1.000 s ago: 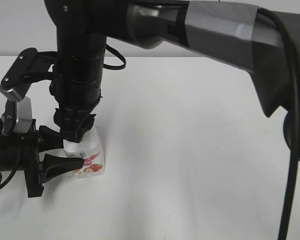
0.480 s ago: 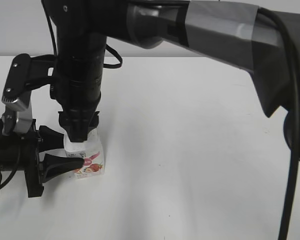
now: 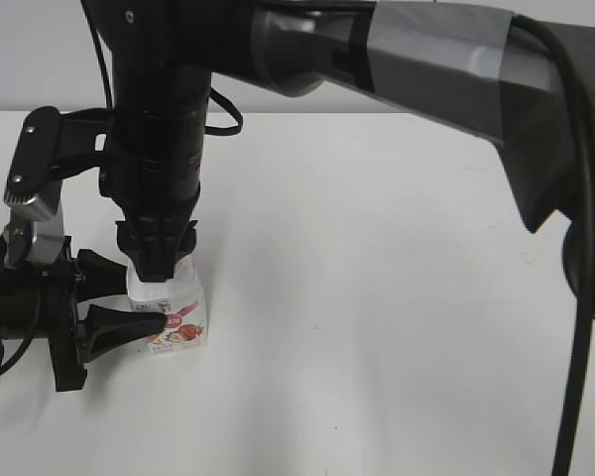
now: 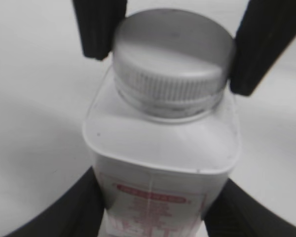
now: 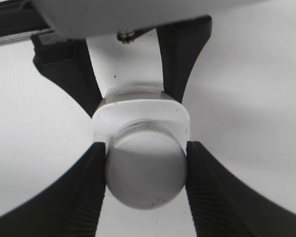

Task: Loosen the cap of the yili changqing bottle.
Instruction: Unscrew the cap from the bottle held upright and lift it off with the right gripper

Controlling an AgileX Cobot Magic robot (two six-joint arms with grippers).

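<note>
On table: left gripper clamps bottle; right gripper clamps cap.

A plain white counter fills the scene, matte and unmarked. Behind its far edge runs a pale grey backdrop, probably a wall, though the view shows too little.

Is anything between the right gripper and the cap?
Nothing visible. The right gripper already has its fingers against both sides of the cap, while the left gripper clamps the bottle body.
</note>
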